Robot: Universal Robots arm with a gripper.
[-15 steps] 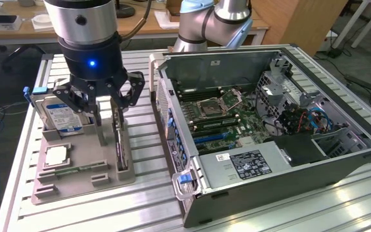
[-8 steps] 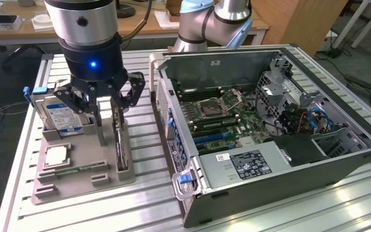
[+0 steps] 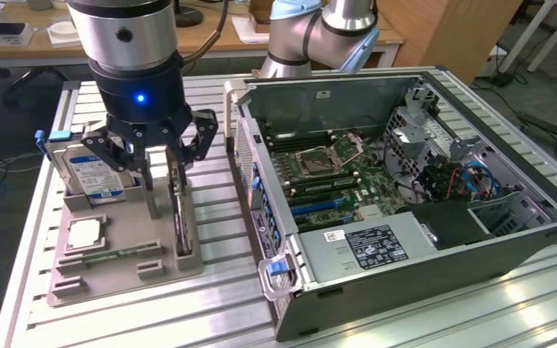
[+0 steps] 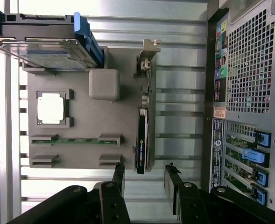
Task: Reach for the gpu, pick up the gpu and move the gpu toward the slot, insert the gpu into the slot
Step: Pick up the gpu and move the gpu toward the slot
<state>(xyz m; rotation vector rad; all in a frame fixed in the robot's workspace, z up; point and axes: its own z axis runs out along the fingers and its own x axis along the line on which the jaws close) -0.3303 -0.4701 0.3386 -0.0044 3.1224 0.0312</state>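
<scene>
At the exterior view's left, over grey tray (image 3: 153, 250): hand (image 3: 162, 163) (image 4: 144, 166) spread open, poised above upright gpu (image 3: 180, 210) (image 4: 142, 140), gripping nothing; slot (image 3: 315, 208) well apart, inside open computer case (image 3: 405, 283).

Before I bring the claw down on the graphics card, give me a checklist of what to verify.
1. Claw open: ok.
2. Claw lined up above thin dark rectangular graphics card: ok, fingers straddle its line.
3. Card upright on edge in grey moulded holder tray: ok.
4. Card gripped: not ok, nothing held.
5. Black computer case side open, green motherboard exposed: ok.
6. Long narrow plastic slot free of obstructions: cannot tell.
</scene>
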